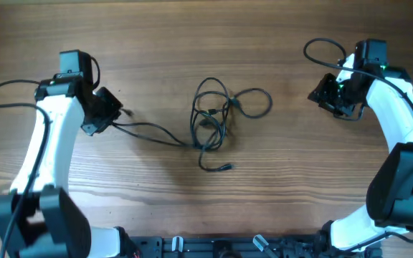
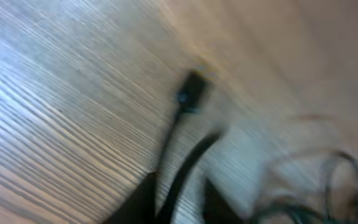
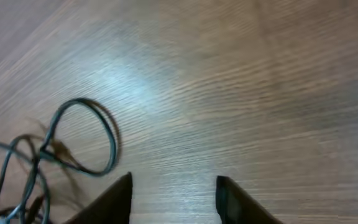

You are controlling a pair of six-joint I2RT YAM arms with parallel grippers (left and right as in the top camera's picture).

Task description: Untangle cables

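The left gripper (image 2: 179,182) is seen with its fingers (image 2: 138,202) partly drawn together on either side of two strands of cord (image 2: 188,152). Blur hides whether either strand is clamped, so that cannot be told. A plug (image 2: 191,94) is seen on one strand just beyond the fingertips. From there the cord is led right across the table (image 1: 300,186) to the cables (image 1: 212,120), which lie knotted near the middle. The right gripper (image 3: 174,178) is held spread and empty over bare wood, well apart from the knot, with only an outer loop (image 3: 86,137) near it.

The cables are judged light, thin and limp. They would be dragged together if one strand were pulled hard, and the knot would be tightened. A thin cord may slip from the pads, so hold is best taken just behind a plug, where the stiffer end gives purchase, while the knot is pinned by the other gripper.

Counted: two grippers and one knot. Two free plug ends are seen from overhead, one at the left gripper and one below the knot. The number of cords cannot be told.
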